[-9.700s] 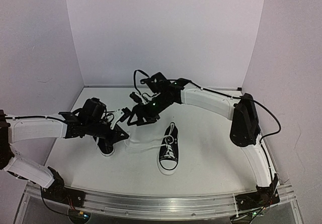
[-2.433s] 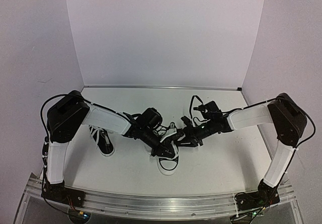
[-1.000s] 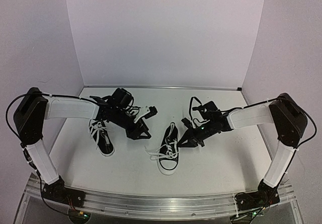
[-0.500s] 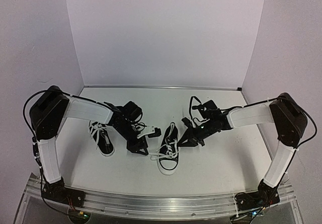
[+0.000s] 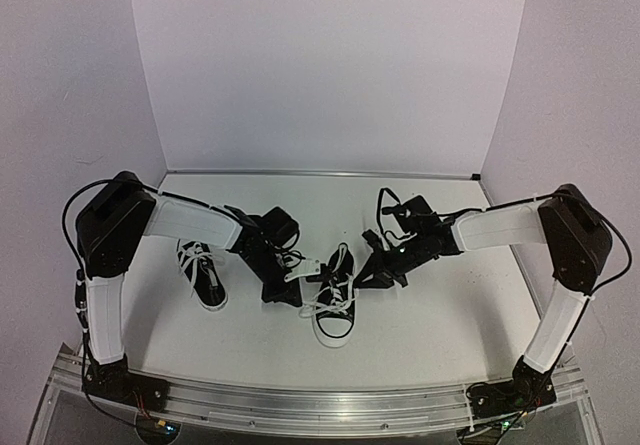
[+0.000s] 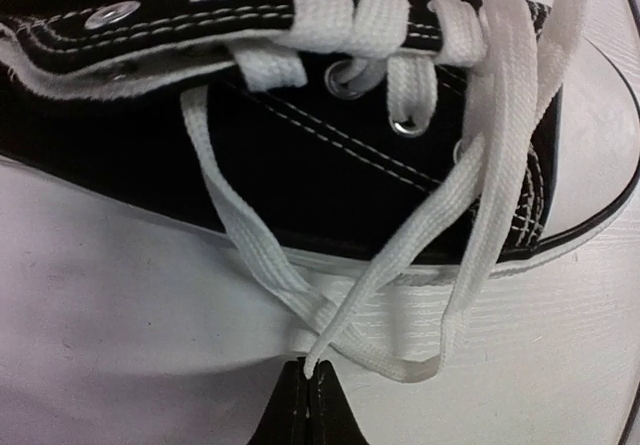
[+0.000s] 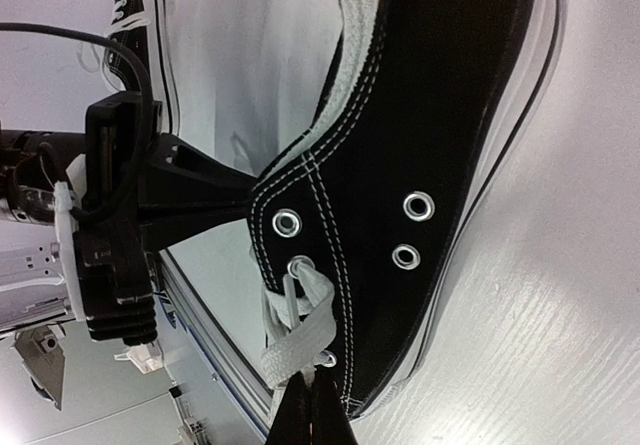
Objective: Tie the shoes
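Note:
Two black shoes with white laces lie on the table. One shoe (image 5: 336, 300) is in the middle, toe cap toward me, and the other shoe (image 5: 203, 277) lies to its left. My left gripper (image 5: 292, 291) is at the middle shoe's left side. In the left wrist view the left gripper (image 6: 309, 367) is shut on a loose white lace (image 6: 400, 255) beside the black canvas (image 6: 330, 155). My right gripper (image 5: 368, 277) is at the same shoe's right side. In the right wrist view the right gripper (image 7: 308, 385) is shut on a lace strand (image 7: 300, 345) coming from an eyelet.
The white table (image 5: 430, 325) is boxed in by pale walls at the back and on both sides. A metal rail (image 5: 320, 405) runs along the near edge. The left arm's black wrist (image 7: 110, 255) shows behind the shoe in the right wrist view.
My left gripper has swung from the back left down to the middle shoe's left side and shut on a lace. The right gripper has moved from the back to that shoe's right side and is shut on its lace.

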Tool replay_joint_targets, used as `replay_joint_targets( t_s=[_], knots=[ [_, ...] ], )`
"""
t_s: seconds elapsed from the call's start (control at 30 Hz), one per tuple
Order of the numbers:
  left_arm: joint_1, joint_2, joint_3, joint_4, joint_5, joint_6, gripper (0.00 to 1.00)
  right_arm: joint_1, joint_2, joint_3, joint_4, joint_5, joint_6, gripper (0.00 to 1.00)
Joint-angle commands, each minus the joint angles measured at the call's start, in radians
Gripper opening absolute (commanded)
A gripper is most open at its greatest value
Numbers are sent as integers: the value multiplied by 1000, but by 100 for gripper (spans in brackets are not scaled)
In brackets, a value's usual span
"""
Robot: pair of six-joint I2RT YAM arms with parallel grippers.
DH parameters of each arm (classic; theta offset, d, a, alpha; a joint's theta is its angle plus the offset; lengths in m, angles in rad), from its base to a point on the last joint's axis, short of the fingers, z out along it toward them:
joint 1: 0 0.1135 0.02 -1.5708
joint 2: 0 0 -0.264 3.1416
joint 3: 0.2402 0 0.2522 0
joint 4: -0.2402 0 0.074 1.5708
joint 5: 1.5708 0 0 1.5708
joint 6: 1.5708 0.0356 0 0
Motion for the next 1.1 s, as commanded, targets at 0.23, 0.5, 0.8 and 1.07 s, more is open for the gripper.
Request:
replay_joint_targets(
  t_s=[0.23,0.5,0.8,1.07],
  knots=[
    [116,-312,-56,48,-148,-408,0,-105,-238,-81,-99,244,1,0],
    [161,-427,-139,42,-257,-664,0,-147,-436,-133,-209,489,83,0],
    [218,-594,-306,45,-336,-847,0,-165,-641,-243,-391,641,154,0],
    [218,-664,-457,-14,-361,-894,0,-165,-790,-390,-458,658,249,0]
  ],
)
